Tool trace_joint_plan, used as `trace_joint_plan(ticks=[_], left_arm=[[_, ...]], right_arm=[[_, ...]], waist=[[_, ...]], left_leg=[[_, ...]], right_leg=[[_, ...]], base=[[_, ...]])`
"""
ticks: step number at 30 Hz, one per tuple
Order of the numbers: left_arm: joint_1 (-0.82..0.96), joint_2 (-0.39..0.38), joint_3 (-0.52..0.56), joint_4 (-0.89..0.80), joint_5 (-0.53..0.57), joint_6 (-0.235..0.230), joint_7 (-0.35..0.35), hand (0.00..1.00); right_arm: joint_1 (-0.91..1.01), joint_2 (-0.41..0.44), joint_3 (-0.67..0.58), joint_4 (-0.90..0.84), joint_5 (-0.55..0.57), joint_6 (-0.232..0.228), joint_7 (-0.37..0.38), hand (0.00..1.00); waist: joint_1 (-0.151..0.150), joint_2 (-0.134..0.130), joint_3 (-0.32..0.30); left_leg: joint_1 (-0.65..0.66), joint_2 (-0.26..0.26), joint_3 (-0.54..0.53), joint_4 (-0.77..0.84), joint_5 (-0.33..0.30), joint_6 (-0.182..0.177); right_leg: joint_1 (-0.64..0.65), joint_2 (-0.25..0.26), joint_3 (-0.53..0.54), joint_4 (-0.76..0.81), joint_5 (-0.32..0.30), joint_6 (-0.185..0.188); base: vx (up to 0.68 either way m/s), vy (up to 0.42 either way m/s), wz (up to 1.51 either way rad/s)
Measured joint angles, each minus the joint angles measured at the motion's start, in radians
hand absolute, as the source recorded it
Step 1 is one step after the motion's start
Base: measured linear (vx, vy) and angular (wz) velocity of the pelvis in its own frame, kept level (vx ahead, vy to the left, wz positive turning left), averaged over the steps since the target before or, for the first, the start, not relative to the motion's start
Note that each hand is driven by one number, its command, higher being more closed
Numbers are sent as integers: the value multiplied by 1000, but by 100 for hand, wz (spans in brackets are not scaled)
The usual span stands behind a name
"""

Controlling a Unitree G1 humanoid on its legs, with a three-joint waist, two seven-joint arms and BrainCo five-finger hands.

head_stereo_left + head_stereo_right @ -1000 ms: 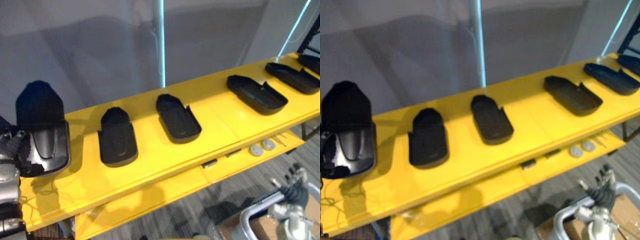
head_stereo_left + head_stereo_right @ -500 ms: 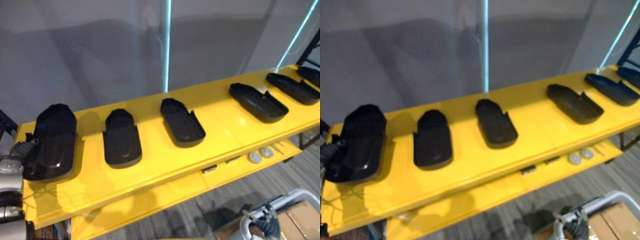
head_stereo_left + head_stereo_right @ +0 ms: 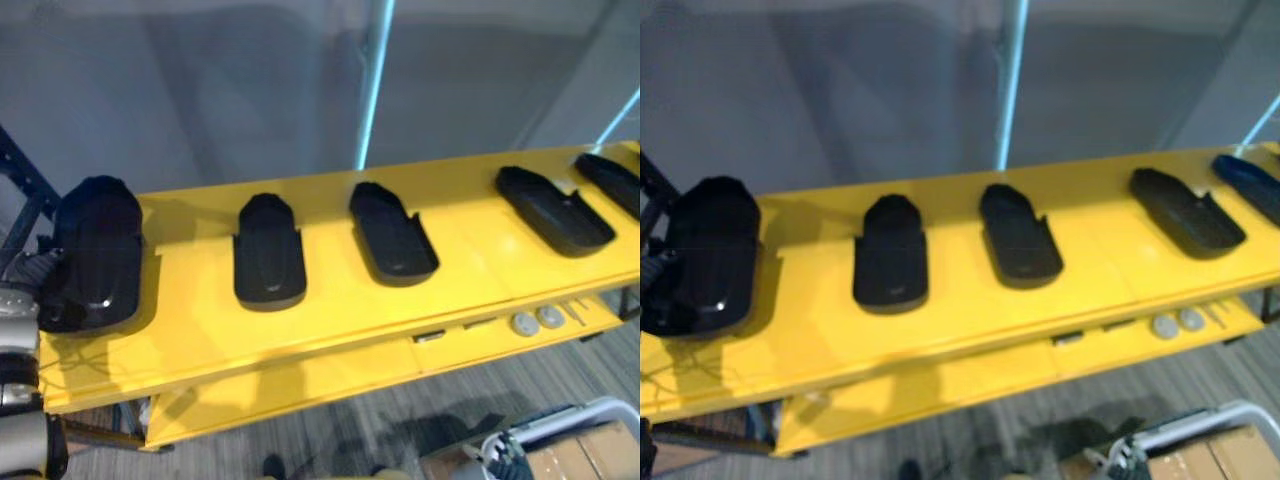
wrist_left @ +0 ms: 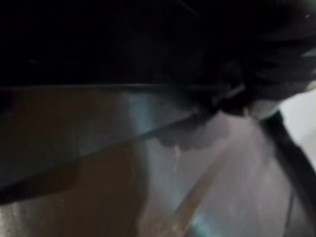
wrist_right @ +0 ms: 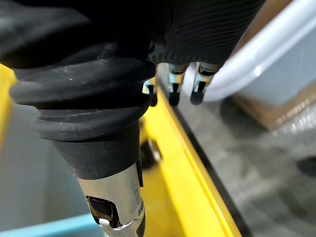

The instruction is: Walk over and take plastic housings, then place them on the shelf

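5 black plastic housings (image 3: 268, 252) in 1 row along the yellow shelf (image 3: 200, 325), each apart from the next. 2 small round grey discs (image 3: 523, 323) side by side on 1 lower yellow ledge (image 3: 330, 375) under the front edge. 1 pale blue post (image 3: 375, 90) upright behind the shelf, against a grey wall (image 3: 200, 90). Grey carpet (image 3: 400, 430) below, with 1 cardboard box (image 3: 590, 455) inside a white rail (image 5: 276, 44).

Leftmost housing (image 3: 95, 250): held by the left hand, just over the shelf's end, nearest of the 5 to it. Open or closed there: nearly closed. Other 4 housings: farther and farther out from that hand, the last 2 well apart from it.

Right hand (image 5: 207, 34): hangs low, down near the carpet, well apart from every housing. Fingers (image 5: 199, 84): loose and nearly straight, close side by side, with the thumb (image 5: 113, 197) apart from them. Holds nothing, touches nothing. Just beside the fingertips, a yellow edge of the shelf. Beyond the fingertips, the white rail and the brown box. Under them, grey carpet.
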Motion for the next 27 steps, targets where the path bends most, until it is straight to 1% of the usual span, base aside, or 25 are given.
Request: trace_joint_plan(ticks=[3,5,9,11,13,16,18,19,21,22,23,24,25,26,27], left_arm=[[-10,-1,-4,-3,-7,-22,2,100],[-10,-26,-16,-12,-8,-36,3,100],[-10,-67,-20,-20,-10,-59,17,100],[-9,-77,-21,-35,-39,-65,37,100],[-1,-79,-21,-62,-40,-74,43,100],[41,-88,-20,-139,-53,-106,76,100],[71,-113,-19,-175,-103,-117,101,100],[75,-118,-19,-175,-109,-120,105,100],[99,-145,-13,-179,-128,-131,133,100],[119,-154,-13,-194,-142,-131,154,100],[127,-160,-12,-206,-151,-131,161,100],[136,-171,-12,-238,-159,-130,169,100],[136,-183,-12,-270,-161,-128,173,100],[140,-196,-11,-318,-164,-128,177,100],[144,-205,-9,-340,-163,-128,178,100]], right_arm=[[-50,0,95,0,0,-6,41,0],[-92,0,168,-2,-1,-8,57,0],[-131,2,250,-3,-4,-7,61,0],[-130,3,282,-3,-10,-7,55,0],[-127,4,292,-3,-10,-7,50,0],[-121,5,314,-3,-9,-7,39,0],[-113,4,326,-6,-10,-7,36,0],[-111,4,326,-8,-11,-7,37,0],[-99,1,326,-23,-13,-7,49,0],[-99,-7,325,-26,-13,-6,70,0],[-100,-14,324,-26,-14,-5,79,0],[-106,-30,318,-27,-23,-5,98,0],[-110,-38,307,-29,-40,-7,108,0],[-113,-53,299,-30,-53,-8,122,0],[-111,-62,298,-30,-61,-10,125,0]], waist=[[16,-2,7],[34,4,12],[41,24,26],[45,26,28],[48,26,28],[49,27,28],[50,29,29],[51,29,30],[51,37,35],[48,40,38],[49,37,40],[47,45,62],[42,40,78],[39,49,104],[39,55,111]], left_leg=[[-8,-3,-19,1,0,0],[-9,-3,-23,4,0,0],[-9,2,-47,0,1,0],[-9,9,-52,-1,1,0],[-10,12,-53,-1,0,0],[-9,21,-52,-1,-8,-2],[-1,27,-51,-1,-11,-6],[1,29,-50,-1,-11,-7],[2,36,-51,4,-7,-11],[1,32,-54,6,8,-10],[0,32,-57,7,13,-11],[-19,30,-71,37,14,-11],[-48,28,-83,83,14,-11],[-79,24,-83,132,14,-11],[-91,22,-79,147,14,-11]], right_leg=[[6,0,-17,1,0,-2],[10,1,-18,5,1,-2],[15,7,-19,21,1,-2],[12,12,-19,33,1,-2],[10,13,-19,39,1,-2],[10,17,-18,42,1,-2],[17,21,-16,43,1,-2],[19,22,-16,43,1,-2],[21,29,-15,51,-1,-6],[18,30,-17,50,-6,-13],[19,31,-18,50,-9,-16],[23,30,-27,50,-14,-18],[30,26,-51,50,-15,-19],[44,26,-76,48,-28,-36],[51,28,-78,45,-40,-43]], base=[[94,6,29],[53,-1,18],[-4,-12,18],[-28,-16,9],[0,0,0],[-37,-10,-1],[-24,-16,-3],[-20,-16,-5],[0,0,0],[-5,-16,5],[1,-20,17],[-47,-33,38],[-115,-48,65],[-138,-42,67],[-159,-42,86]])
